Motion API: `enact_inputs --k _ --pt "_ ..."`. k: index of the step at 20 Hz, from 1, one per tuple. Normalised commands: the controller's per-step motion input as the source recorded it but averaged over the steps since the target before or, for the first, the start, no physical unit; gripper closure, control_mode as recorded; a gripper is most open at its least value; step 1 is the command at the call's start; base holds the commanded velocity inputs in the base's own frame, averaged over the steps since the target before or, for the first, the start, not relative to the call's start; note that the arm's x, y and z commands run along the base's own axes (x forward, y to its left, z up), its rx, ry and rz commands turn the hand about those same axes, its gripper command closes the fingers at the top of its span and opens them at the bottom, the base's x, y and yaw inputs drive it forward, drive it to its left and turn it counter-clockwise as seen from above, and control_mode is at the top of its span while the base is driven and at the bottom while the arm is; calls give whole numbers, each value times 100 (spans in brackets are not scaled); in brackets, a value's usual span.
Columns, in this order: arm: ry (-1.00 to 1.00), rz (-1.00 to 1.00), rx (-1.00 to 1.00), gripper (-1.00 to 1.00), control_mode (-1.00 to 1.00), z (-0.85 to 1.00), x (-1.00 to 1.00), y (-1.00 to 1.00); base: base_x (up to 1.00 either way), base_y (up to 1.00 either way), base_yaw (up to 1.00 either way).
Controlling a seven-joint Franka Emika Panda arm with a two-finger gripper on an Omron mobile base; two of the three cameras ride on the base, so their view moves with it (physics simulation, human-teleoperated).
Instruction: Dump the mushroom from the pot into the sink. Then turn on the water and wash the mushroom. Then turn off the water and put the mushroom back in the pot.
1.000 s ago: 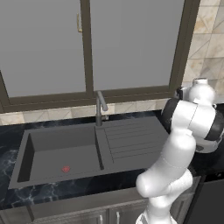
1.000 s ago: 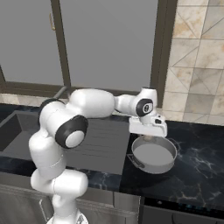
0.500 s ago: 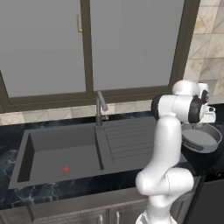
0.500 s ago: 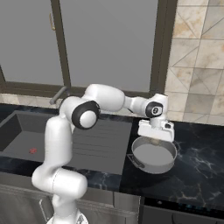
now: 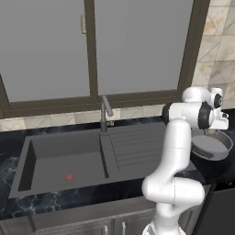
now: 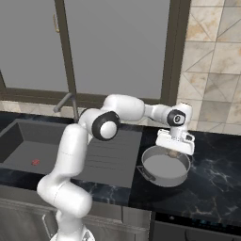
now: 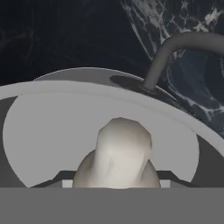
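The pale beige mushroom (image 7: pixel 120 153) sits stem-up between my gripper's (image 7: pixel 113 180) dark finger tips, and the gripper is shut on it. It hangs just above the inside of the shallow grey pot (image 7: pixel 48 135), whose curved handle (image 7: pixel 168 46) points away over the black counter. In the right base view the gripper (image 6: pixel 175 150) hovers over the far rim of the pot (image 6: pixel 164 170), which stands on the counter right of the drainboard. From the left base side, the pot (image 5: pixel 212 148) is at the right edge, under the hand. The sink (image 5: pixel 64 158) lies far left, with its red drain mark.
The grey faucet (image 5: pixel 104 114) stands behind the sink, next to the ribbed drainboard (image 5: pixel 137 149). A window with dark frames runs along the back wall, with tiled wall at the right. Black marble counter (image 6: pixel 214 176) surrounds the pot.
The arm has swung its elbow round, and the hand has moved slightly right and down over the pot. The pot and sink have stayed in place.
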Motion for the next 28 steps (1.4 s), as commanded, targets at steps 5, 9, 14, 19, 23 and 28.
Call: enact_inputs --k 5,9,14,19,23,28 --pt "0 0 1 100 -100 -21 -9 0 0 0 0" --pt "0 0 0 100 -100 -30 -25 4 0 0 0" --pt "0 0 0 100 -100 -25 -34 9 0 0 0" --pt "0 0 0 100 -100 -18 -59 9 0 0 0" --pt "-3 0 0 100 -100 -12 -62 19 0 0 0" --pt "-7 0 0 100 -100 -6 -32 33 0 0 0"
